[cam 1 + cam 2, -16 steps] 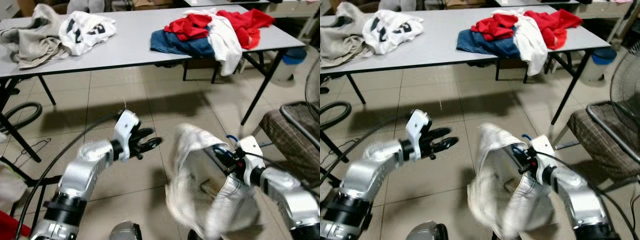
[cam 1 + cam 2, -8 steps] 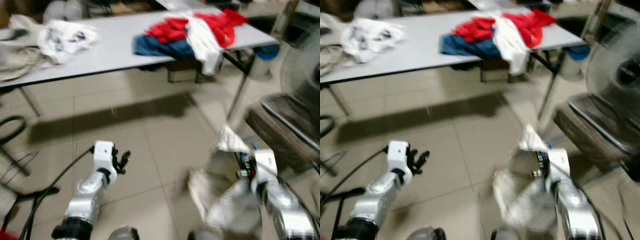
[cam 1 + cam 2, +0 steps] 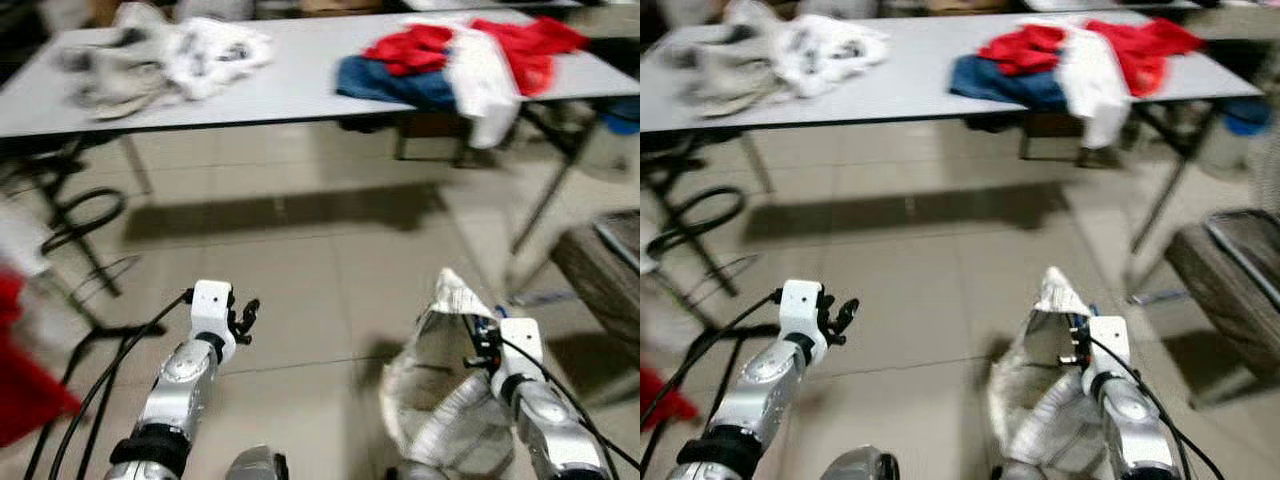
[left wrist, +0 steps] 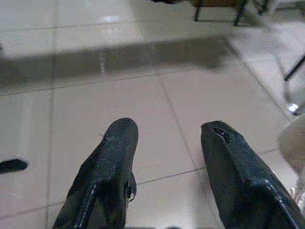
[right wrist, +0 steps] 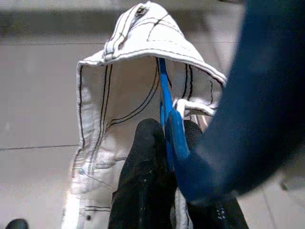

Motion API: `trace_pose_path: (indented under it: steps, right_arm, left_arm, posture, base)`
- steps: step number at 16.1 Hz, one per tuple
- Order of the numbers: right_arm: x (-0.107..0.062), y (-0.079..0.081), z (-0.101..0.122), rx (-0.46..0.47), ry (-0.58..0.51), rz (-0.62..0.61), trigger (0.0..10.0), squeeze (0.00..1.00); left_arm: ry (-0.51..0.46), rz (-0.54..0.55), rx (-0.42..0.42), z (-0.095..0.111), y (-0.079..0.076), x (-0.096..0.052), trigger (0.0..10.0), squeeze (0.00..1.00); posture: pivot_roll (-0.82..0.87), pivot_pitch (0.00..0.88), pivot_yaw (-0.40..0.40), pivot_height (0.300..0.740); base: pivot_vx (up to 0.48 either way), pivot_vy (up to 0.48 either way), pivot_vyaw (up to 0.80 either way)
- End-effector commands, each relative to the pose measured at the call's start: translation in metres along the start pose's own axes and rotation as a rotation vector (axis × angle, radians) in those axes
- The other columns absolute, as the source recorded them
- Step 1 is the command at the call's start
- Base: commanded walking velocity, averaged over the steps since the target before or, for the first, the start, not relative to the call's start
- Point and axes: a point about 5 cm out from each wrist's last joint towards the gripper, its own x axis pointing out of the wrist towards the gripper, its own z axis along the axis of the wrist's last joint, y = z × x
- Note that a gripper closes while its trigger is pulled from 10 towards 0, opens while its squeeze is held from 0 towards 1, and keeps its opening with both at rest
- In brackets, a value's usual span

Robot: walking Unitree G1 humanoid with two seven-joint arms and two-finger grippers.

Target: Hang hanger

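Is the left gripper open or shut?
Open: the left gripper has bare floor tile showing between its spread jaws.

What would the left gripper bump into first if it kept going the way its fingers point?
Probably just the tiled floor. The left gripper is open with nothing between its fingers, aimed forward and down at bare tiles. Depth is hard to judge.

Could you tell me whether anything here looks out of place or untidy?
Yes. Clothes lie in loose heaps on the grey table: a red, white and blue pile with a white piece drooping over the edge, and a crumpled pale pile. The right hand holds a blue hanger carrying a white garment.
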Motion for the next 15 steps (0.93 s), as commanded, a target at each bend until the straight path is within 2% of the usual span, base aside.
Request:
trace_pose_path:
  steps: [1,2,5,7,8,11,13,15]
  right_arm:
    - [0.006,0.002,0.015,0.015,-0.072,0.014,10.0,0.00]
    - [0.009,0.005,0.012,0.035,-0.060,0.033,10.0,0.00]
    - [0.014,0.007,0.013,0.002,-0.047,0.056,10.0,0.00]
    - [0.017,0.005,0.016,-0.027,-0.043,0.054,10.0,0.00]
    - [0.021,0.000,0.024,-0.050,-0.057,0.056,10.0,0.00]
    - [0.024,-0.001,0.029,-0.048,-0.063,0.062,10.0,0.00]
    - [0.025,0.002,0.030,-0.047,-0.070,0.056,10.0,0.00]
    - [0.027,0.000,0.036,0.013,-0.104,0.013,10.0,0.00]
  left_arm:
    - [-0.004,0.014,0.007,0.002,0.003,0.002,10.0,0.00]
    - [0.005,0.007,0.021,0.001,0.004,0.002,10.0,0.00]
    - [0.008,-0.012,0.050,0.000,0.001,0.004,10.0,0.00]
    - [0.002,-0.001,0.049,0.002,0.001,0.005,10.0,0.00]
    - [0.000,-0.005,0.048,0.003,0.001,0.006,10.0,0.00]
    - [-0.004,0.033,-0.010,0.002,0.006,0.007,10.0,0.00]
    - [-0.010,0.028,0.021,0.004,0.006,0.007,10.0,0.00]
    - [0.002,-0.001,0.055,0.003,0.004,0.008,10.0,0.00]
  posture:
    - [-0.12,0.000,0.039,0.740]
    - [-0.12,0.000,0.039,0.740]
    - [-0.12,0.000,0.038,0.740]
    - [-0.12,0.000,0.043,0.740]
    - [-0.13,0.000,0.048,0.740]
    - [-0.12,0.000,0.025,0.740]
    - [-0.11,0.000,0.020,0.740]
    - [-0.13,0.000,0.034,0.740]
  base:
    - [0.000,0.000,0.80]
    - [0.000,0.000,0.80]
    - [0.000,0.000,0.80]
    - [0.000,0.000,0.80]
    - [0.000,0.000,0.80]
    - [0.000,0.000,0.80]
    - [0.000,0.000,0.80]
    - [0.000,0.000,0.80]
